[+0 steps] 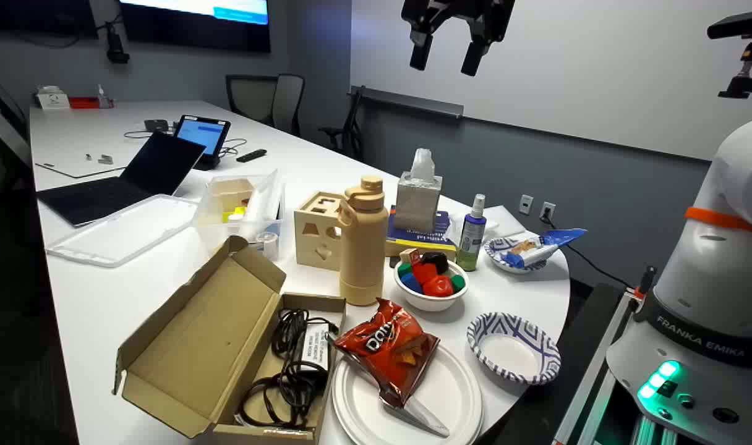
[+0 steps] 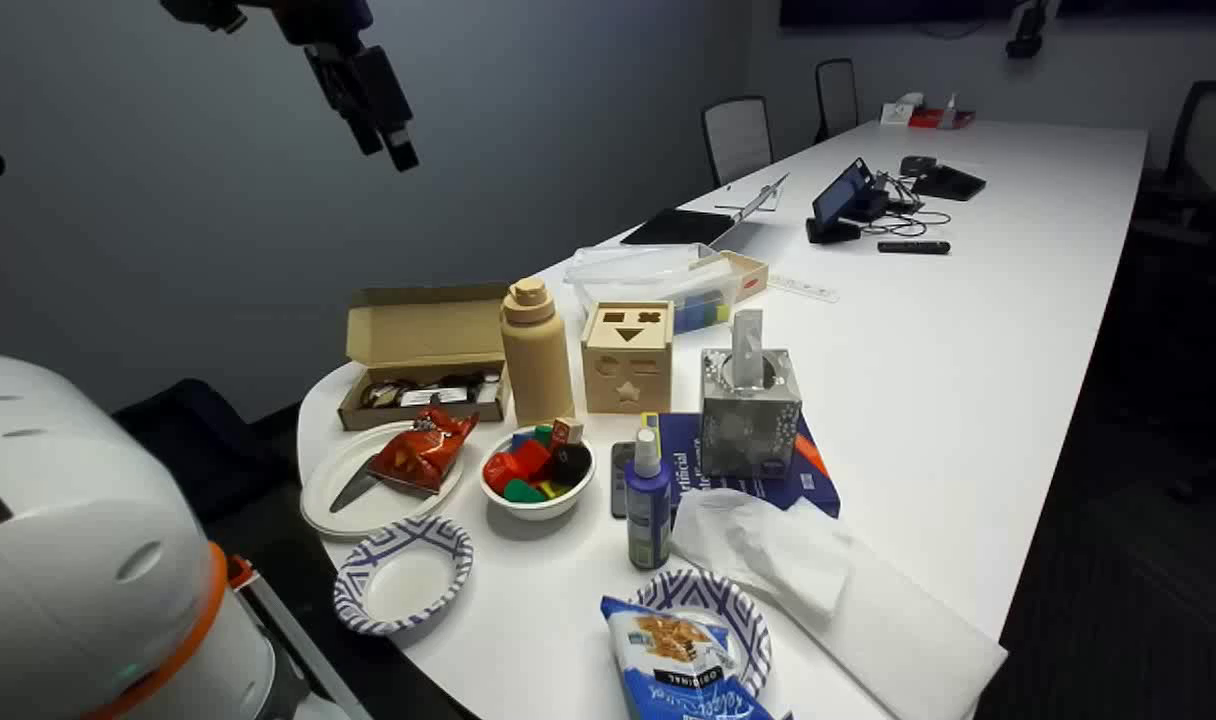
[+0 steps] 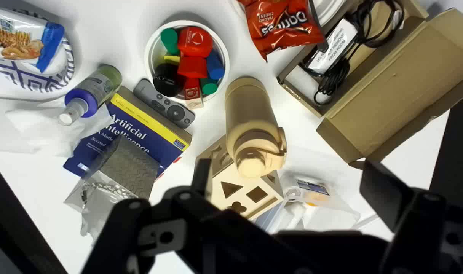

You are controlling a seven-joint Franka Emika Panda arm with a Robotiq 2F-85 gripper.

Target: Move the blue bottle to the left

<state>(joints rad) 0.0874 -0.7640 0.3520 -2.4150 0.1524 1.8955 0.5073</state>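
Blue bottle (image 2: 649, 515): upright on table (image 2: 928, 400), just beside book (image 3: 140, 127), self-supporting. Fingers (image 1: 473, 59): spread, empty, well above book's level, likely for clearance over jug (image 1: 363, 259). Tissue box (image 2: 751, 430): atop book, presumably saving space.

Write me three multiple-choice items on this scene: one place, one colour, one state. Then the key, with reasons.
1. Where does the blue bottle stand?
A) In the cardboard box
B) On the table, near the book
C) On the white plates

2. What colour is the tall jug?
A) Tan
B) Green
C) Black

3. How is the pincer?
A) Shut on the tall jug
B) Shut, holding nothing
C) Open, holding nothing

Key:
1 B: both exterior views show its base on the table, the book close by.
2 A: both exterior views show it tan.
3 C: its jaws stand apart, nothing between them.
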